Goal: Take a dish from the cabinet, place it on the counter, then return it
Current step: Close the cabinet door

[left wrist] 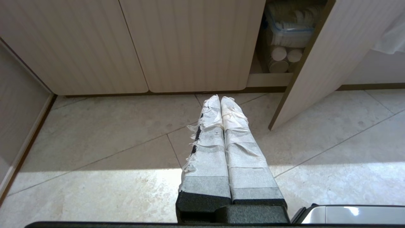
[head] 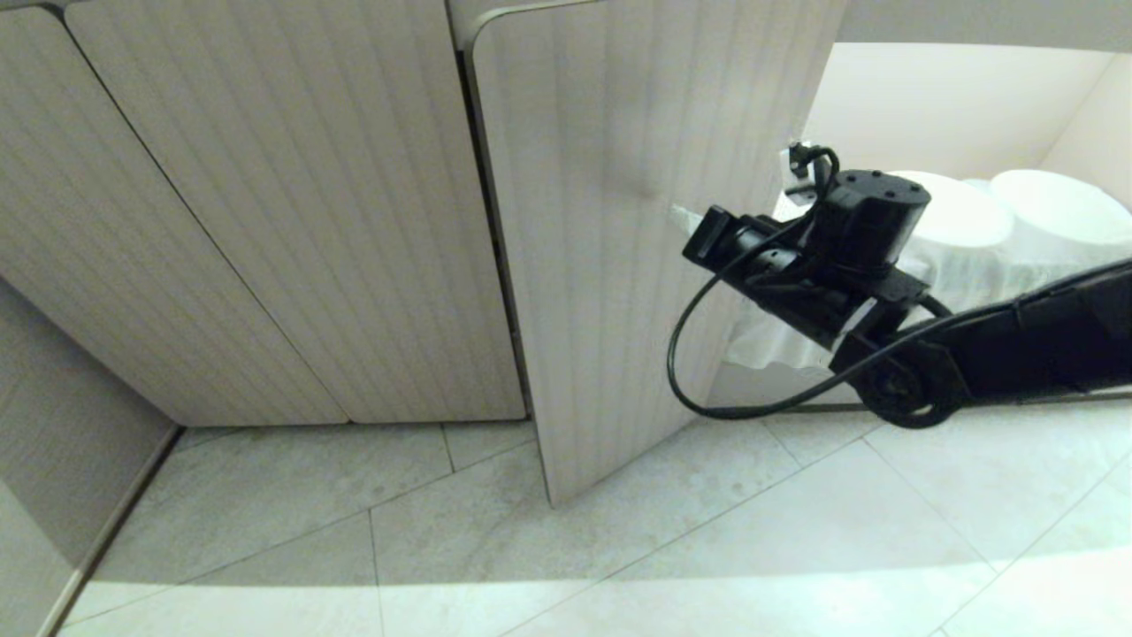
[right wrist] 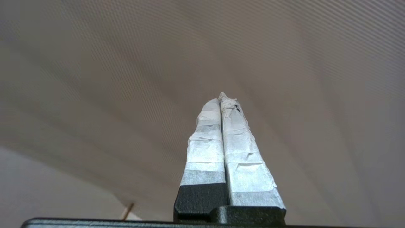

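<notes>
Dish-fetching has barely got going, or it is nearly over; from where things stand I can't say which. No small white bowl is in either gripper, and none shows on any surface I can see. The cabinet door stands partly open, and the right gripper has its taped fingers pressed together, empty, tip right against the ribbed face of that door. It looks to be nudging the door rather than reaching for anything. Beyond it sits an open niche with white plates on a cloth. The left gripper hangs low over the floor tiles, jaws closed on nothing. Next, the door needs pushing on toward shut.
</notes>
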{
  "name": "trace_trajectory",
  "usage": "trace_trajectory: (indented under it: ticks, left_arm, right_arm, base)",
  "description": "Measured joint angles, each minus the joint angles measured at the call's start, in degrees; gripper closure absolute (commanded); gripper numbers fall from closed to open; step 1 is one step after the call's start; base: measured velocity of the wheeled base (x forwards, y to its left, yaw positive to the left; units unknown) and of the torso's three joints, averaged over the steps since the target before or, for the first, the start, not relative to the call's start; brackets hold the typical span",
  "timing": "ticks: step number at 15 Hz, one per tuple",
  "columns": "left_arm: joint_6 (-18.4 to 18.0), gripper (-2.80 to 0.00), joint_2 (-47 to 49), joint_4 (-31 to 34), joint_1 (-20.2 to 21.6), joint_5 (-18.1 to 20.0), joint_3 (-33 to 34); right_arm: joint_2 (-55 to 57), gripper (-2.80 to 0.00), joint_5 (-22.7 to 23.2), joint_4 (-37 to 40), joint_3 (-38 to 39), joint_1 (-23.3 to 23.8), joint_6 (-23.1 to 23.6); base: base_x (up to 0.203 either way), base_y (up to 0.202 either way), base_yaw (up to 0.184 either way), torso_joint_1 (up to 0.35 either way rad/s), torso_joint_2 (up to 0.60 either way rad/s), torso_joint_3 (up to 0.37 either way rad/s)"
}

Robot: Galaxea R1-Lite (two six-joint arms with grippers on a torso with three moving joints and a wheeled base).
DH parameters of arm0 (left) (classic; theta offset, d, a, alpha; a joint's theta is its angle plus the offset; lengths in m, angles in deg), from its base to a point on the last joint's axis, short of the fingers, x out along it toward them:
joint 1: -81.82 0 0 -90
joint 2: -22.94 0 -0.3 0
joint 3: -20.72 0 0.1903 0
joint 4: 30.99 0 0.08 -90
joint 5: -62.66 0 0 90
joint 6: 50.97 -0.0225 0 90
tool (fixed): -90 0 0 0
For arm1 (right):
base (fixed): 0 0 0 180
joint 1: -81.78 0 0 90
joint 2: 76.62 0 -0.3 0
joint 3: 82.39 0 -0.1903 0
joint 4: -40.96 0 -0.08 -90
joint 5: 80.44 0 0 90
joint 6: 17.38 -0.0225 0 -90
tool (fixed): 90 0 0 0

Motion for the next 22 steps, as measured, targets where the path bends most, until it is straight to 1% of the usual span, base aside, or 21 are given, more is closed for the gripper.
trace_trajectory:
  ticks: [2, 5, 8, 15, 17, 19, 22]
  left_arm:
    - [0.01, 0.00, 0.00, -0.01, 0.00, 0.00, 0.00]
    - [0.01, 0.00, 0.00, -0.01, 0.00, 0.00, 0.00]
    - [0.01, 0.00, 0.00, -0.01, 0.00, 0.00, 0.00]
    - [0.03, 0.00, 0.00, -0.01, 0.00, 0.00, 0.00]
    - [0.02, 0.00, 0.00, 0.00, 0.00, 0.00, 0.00]
    - [0.03, 0.00, 0.00, 0.01, 0.00, 0.00, 0.00]
    - [0.03, 0.00, 0.00, -0.01, 0.00, 0.00, 0.00]
  right_arm:
    - [-2.79, 0.00, -0.03, -0.33, 4.83, 0.51, -0.02]
    - [-4.66, 0.00, -0.10, -0.24, 6.23, 0.81, -0.52]
    - [-2.98, 0.00, -0.07, 0.41, 1.20, 0.82, -1.43]
    - [6.58, 0.00, -0.05, 0.58, -14.61, 0.54, -1.60]
    - [8.53, 0.00, 0.22, 0.92, -16.63, 0.61, -1.54]
    - [8.06, 0.00, 0.69, 2.42, -14.75, 0.73, -1.12]
    - [2.70, 0.00, 1.84, 4.55, -6.89, 1.09, 0.80]
  base:
    - [0.000, 0.000, 0.000, 0.000, 0.00, 0.000]
    - [0.000, 0.000, 0.000, 0.000, 0.00, 0.000]
    - [0.000, 0.000, 0.000, 0.000, 0.00, 0.000]
    - [0.000, 0.000, 0.000, 0.000, 0.00, 0.000]
    - [0.000, 0.000, 0.000, 0.000, 0.00, 0.000]
    - [0.000, 0.000, 0.000, 0.000, 0.00, 0.000]
    - [0.000, 0.000, 0.000, 0.000, 0.00, 0.000]
